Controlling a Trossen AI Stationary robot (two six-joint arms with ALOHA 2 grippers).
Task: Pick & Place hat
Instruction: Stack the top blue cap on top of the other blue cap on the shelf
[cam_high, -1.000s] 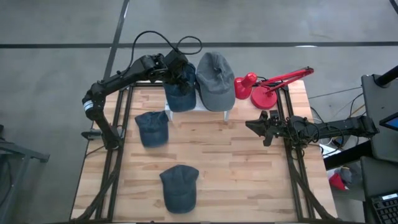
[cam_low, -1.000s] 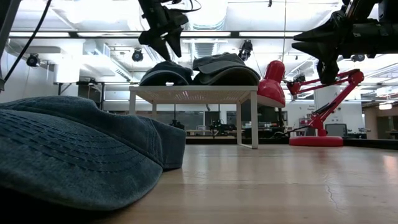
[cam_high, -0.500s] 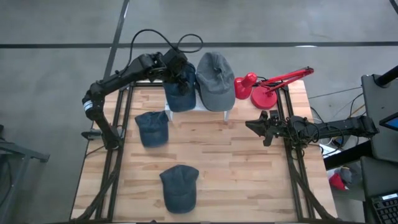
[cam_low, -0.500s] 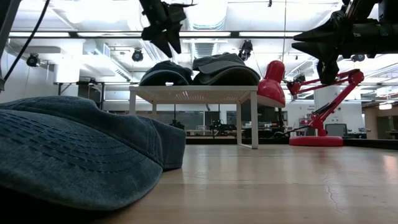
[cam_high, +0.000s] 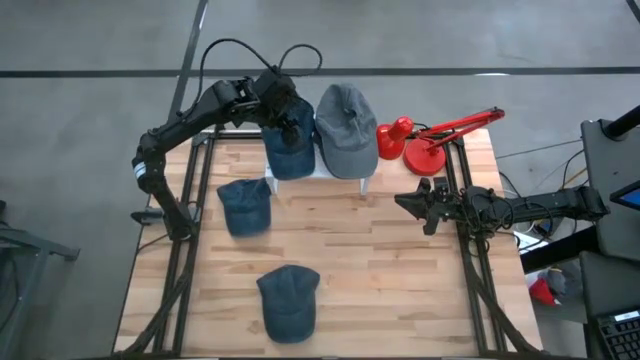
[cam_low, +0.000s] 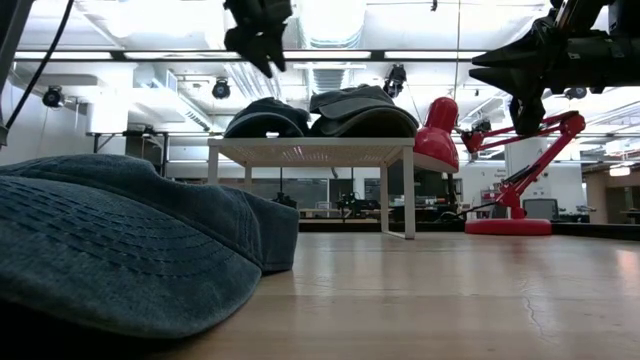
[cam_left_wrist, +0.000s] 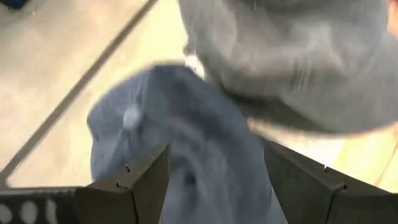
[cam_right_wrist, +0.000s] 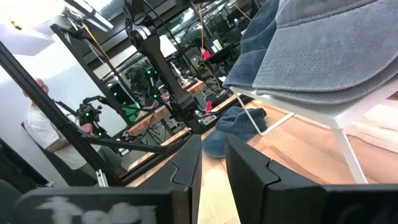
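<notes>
From above, our left end effector (cam_high: 283, 100) hovers open and empty over the blue hat (cam_high: 290, 142) on the white shelf (cam_high: 366, 180). Low view: floppy denim, so we'd pinch the crown. Right end effector (cam_high: 415, 205) waits, fingers nearly together.

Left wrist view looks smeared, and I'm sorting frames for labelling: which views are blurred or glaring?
Left wrist view: the blue hat and grey hat are blurred. Low view: the nearest hat is soft, ceiling lights glare. High view: evenly lit, sharp.
</notes>
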